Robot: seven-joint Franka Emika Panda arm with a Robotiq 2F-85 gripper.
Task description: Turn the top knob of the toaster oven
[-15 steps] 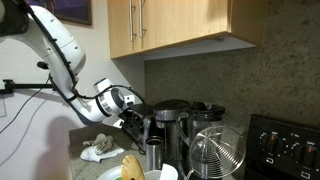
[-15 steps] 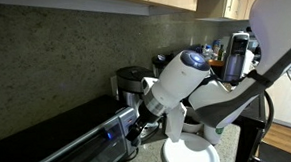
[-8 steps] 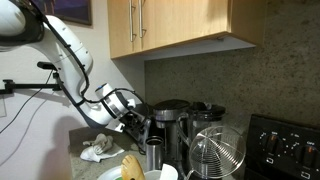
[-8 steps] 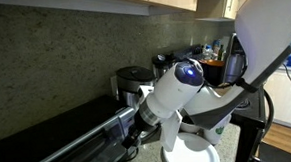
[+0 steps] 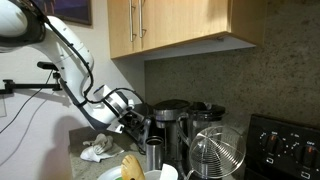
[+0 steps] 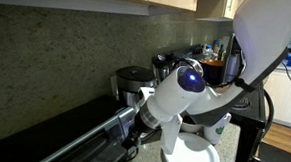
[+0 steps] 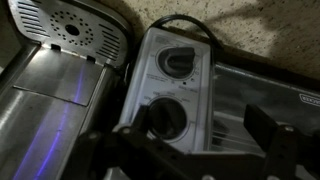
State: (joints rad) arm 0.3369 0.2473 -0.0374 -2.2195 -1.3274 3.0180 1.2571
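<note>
The toaster oven (image 6: 64,147) sits low on the counter, silver with a dark glass front. In the wrist view its silver control panel (image 7: 172,90) fills the middle, with one round knob (image 7: 180,62) higher in the picture and another knob (image 7: 166,117) below it. My gripper (image 7: 204,123) is open just in front of the panel. One dark finger (image 7: 146,120) lies by the lower knob's left edge, the other finger (image 7: 268,130) over the glass door. Nothing is held. In both exterior views the gripper (image 6: 136,132) (image 5: 132,120) is at the oven's knob end.
A black-and-steel coffee maker (image 6: 136,83) (image 7: 60,60) stands right beside the oven's panel. A black cord (image 7: 182,20) loops on the counter at the oven's front corner. A white cloth (image 5: 100,150), a wooden utensil, a metal mesh strainer (image 5: 215,150) and a black stove (image 5: 285,145) sit along the counter.
The arm has dropped a little and leaned closer to the oven's panel. The gripper has stayed open.
</note>
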